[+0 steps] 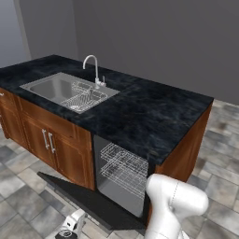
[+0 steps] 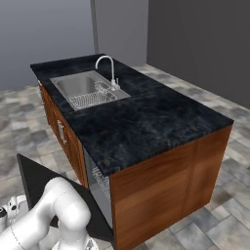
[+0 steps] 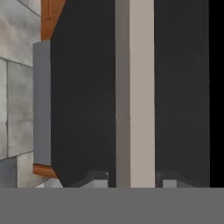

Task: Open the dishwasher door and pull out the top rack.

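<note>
The dishwasher door (image 1: 88,196) is swung only partway down in front of the open dishwasher, a dark panel also seen in the right base view (image 2: 34,180). Inside the cavity the top rack (image 1: 122,156) of white wire sits pushed in, above a lower wire basket (image 1: 128,182). My gripper (image 1: 71,229) hangs low at the door's outer edge. In the hand view the gripper (image 3: 133,179) straddles the silver bar handle (image 3: 134,87), one fingertip on each side with a thin gap to the bar. The dark door panel (image 3: 83,96) lies behind the handle.
The island has a black stone counter (image 1: 149,112) with a steel sink (image 1: 56,86), a wire grid in its basin and a tap (image 1: 93,67). Brown cabinet doors (image 1: 51,144) stand left of the dishwasher. Grey tiled floor (image 1: 18,196) surrounds the island.
</note>
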Robot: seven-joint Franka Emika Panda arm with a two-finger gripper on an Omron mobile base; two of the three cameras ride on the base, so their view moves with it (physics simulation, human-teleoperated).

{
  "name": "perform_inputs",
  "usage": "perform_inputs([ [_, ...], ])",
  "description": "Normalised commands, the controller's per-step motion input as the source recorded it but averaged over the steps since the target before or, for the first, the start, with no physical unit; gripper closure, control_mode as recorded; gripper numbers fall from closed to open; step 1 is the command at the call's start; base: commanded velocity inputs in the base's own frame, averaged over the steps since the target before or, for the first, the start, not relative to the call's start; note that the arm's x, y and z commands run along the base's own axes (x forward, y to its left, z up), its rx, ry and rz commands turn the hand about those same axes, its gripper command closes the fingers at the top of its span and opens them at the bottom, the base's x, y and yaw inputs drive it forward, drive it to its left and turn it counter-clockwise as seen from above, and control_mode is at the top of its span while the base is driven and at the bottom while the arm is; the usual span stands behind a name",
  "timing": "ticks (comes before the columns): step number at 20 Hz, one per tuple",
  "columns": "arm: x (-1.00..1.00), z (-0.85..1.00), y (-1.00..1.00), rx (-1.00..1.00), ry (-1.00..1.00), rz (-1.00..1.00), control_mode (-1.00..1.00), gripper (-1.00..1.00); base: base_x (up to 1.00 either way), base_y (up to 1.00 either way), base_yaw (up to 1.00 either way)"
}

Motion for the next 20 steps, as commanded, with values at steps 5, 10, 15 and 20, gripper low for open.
perform_inputs([
  [5, -0.31, -0.56, 0.52, 0.00, 0.13, 0.00, -1.00, 1.00, 0.00, 0.00, 0.00],
  [10, -0.35, -0.34, 0.48, 0.00, 0.09, 0.00, -1.00, -1.00, 0.00, 0.00, 0.00],
  [15, -0.55, 0.01, 0.30, 0.00, -0.04, 0.00, -1.00, -1.00, 0.00, 0.00, 0.00],
  [20, -0.83, 0.29, 0.17, -0.01, -0.34, 0.00, -1.00, -1.00, 0.00, 0.00, 0.00],
])
